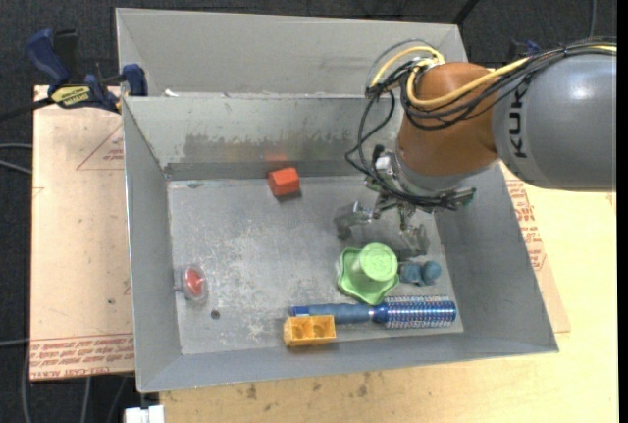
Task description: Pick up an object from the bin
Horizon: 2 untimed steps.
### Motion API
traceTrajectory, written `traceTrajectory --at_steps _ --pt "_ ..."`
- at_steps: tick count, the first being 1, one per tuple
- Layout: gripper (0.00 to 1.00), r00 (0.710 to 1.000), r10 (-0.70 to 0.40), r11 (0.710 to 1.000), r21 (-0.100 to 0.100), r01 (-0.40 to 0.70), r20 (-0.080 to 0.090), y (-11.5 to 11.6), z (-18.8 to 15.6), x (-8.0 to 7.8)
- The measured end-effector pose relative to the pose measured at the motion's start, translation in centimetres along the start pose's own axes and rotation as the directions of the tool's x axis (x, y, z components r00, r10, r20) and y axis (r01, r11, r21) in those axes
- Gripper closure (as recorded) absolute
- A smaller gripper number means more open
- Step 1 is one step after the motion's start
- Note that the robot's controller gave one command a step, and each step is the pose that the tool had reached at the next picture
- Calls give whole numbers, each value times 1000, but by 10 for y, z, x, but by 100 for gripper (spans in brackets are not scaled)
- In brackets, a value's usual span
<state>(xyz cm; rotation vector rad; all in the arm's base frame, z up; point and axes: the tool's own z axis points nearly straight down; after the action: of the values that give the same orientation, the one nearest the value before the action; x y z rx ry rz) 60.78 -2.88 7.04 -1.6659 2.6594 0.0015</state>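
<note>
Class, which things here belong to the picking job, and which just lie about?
Job: gripper; green round plastic cup nearest it; grey metal bin.
Lying about: orange cube; small red round thing; blue bristle brush with blue handle; small blue piece.

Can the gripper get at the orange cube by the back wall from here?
Probably yes: the orange cube sits alone, toward the view's left of the gripper, with nothing between them, though the bin's back wall stands close behind it.

cube [285,182] back-centre | cup [369,273] just before tool [383,227] | brush [417,313] before cup | disc [193,283] far left
</note>
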Motion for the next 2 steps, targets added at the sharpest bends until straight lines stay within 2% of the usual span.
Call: traceTrajectory --at_steps 1,2 --pt "0 996 87 996 -2 -87 0 36 0 11" --pt "0 837 548 837 0 -548 -1 46 1 -3"
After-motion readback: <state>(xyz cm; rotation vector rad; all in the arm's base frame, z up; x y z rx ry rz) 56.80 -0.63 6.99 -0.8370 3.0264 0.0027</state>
